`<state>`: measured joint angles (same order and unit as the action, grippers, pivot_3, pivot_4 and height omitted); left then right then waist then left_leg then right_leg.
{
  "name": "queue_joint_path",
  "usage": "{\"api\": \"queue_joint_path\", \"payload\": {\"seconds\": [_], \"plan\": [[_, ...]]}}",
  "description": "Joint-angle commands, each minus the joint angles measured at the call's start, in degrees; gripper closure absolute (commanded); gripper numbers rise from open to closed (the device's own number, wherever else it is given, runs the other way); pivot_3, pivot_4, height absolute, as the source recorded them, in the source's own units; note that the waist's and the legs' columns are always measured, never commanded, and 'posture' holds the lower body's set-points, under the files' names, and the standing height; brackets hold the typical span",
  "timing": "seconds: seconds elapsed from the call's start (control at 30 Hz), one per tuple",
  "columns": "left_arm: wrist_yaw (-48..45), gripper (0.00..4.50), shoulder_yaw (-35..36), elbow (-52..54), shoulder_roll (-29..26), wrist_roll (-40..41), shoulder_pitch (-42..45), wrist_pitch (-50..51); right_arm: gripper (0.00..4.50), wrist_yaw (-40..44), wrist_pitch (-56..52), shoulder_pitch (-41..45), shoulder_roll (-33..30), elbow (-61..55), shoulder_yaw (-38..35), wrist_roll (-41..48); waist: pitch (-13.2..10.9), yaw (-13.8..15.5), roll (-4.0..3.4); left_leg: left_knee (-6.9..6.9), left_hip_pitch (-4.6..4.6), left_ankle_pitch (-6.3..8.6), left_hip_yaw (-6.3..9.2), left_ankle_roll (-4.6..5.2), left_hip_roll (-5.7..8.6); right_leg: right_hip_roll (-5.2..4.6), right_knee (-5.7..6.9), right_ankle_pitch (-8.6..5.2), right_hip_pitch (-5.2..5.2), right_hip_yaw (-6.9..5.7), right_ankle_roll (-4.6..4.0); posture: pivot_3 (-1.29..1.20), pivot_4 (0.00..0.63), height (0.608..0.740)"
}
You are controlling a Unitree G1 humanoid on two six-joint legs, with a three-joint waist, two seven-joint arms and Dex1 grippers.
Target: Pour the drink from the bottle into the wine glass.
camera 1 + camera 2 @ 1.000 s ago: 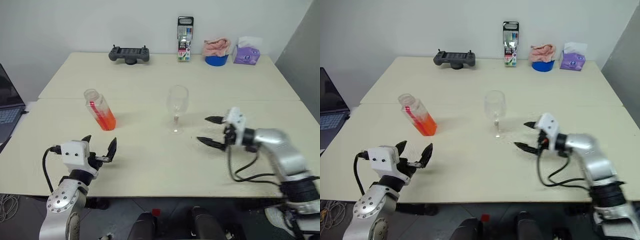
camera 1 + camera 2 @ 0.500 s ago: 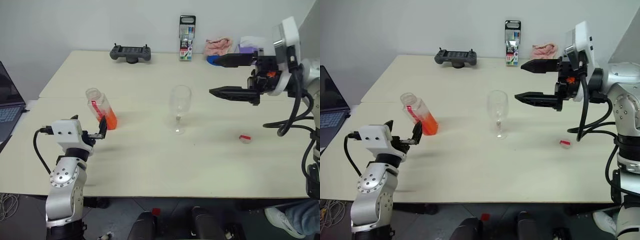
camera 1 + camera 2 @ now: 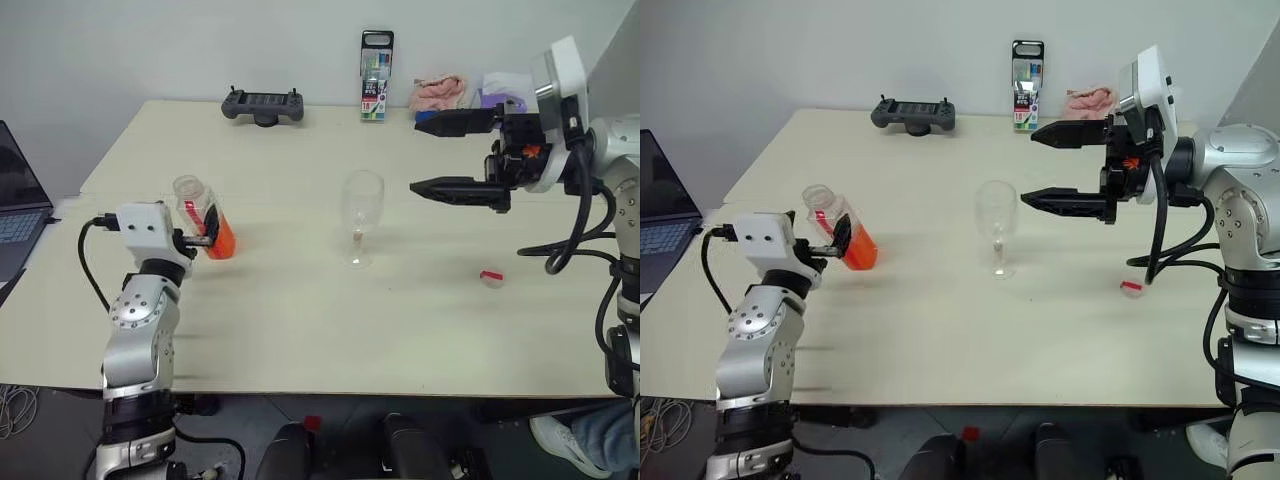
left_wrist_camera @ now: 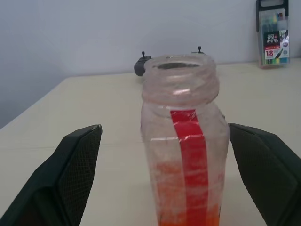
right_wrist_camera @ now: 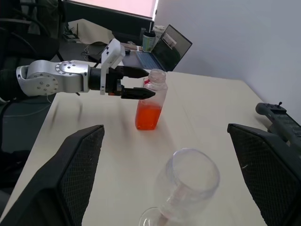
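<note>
Between the open left jaws, seemingly untouched: the bottle (image 4: 182,155).

A table (image 3: 300,330) holds the bottle (image 3: 200,228) on its left side and the wine glass (image 3: 360,217) near the middle, well apart, with a small cap (image 3: 490,277) lying to the right of the glass. Along the far edge sit a controller (image 3: 262,104), a marker pack (image 3: 374,63) to its right, then a bowl (image 3: 436,95) and a tissue box (image 3: 498,88). The left gripper (image 3: 197,232) flanks the bottle with a finger on each side, the right gripper (image 3: 440,155) hangs above the table to the right of the glass, and a laptop (image 3: 17,205) stands off the table's left edge.
</note>
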<state>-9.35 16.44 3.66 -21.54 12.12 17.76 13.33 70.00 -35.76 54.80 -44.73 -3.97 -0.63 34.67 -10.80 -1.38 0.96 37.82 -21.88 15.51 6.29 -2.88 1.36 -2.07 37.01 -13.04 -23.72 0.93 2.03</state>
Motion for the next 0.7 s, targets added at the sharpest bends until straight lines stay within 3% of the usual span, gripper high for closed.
{"api": "queue_joint_path", "payload": {"seconds": [0.03, 0.47, 0.57, 0.7], "plan": [[0.99, 0.00, -0.47, -1.46, -0.06, -1.49, 2.75, -1.68, 0.04, -0.15, -0.12, 0.03, -0.40, -2.27, -1.14, 0.70, 0.00, 0.03, 0.00, 0.00, 0.00, 0.00, 0.00, 0.00, 0.00, 0.00, 0.00, 0.00, 0.00, 0.00, 0.00, 0.00, 0.150, 0.740], [2.07, 0.00, -1.54, -9.63, 0.54, -3.25, 8.00, -5.77, 0.04, -2.24, -2.08, -0.89, 0.05, -4.35, -1.33, 1.25, 0.00, 0.10, 0.00, 0.00, -0.02, 0.00, 0.02, 0.00, 0.00, -0.02, 0.02, 0.01, -0.04, -0.01, 0.00, 0.00, 0.150, 0.740], [1.72, 0.54, -1.62, -9.83, 0.72, -3.05, 8.06, -6.43, 0.00, -2.95, -2.38, -0.97, 0.27, -4.55, -1.44, 1.24, 0.00, 0.09, 0.00, 0.00, -0.02, 0.00, 0.00, 0.00, 0.00, -0.02, 0.02, 0.01, -0.04, 0.01, 0.00, 0.00, 0.150, 0.740], [1.71, 1.76, -1.39, -10.66, 0.73, -3.11, 8.45, -6.74, 0.00, -3.87, -2.55, -1.20, 0.46, -4.86, -1.48, 1.31, 0.00, 0.10, 0.00, 0.00, -0.02, 0.00, 0.01, 0.00, 0.00, -0.01, 0.03, 0.01, -0.04, 0.00, 0.00, 0.00, 0.150, 0.740]]}}
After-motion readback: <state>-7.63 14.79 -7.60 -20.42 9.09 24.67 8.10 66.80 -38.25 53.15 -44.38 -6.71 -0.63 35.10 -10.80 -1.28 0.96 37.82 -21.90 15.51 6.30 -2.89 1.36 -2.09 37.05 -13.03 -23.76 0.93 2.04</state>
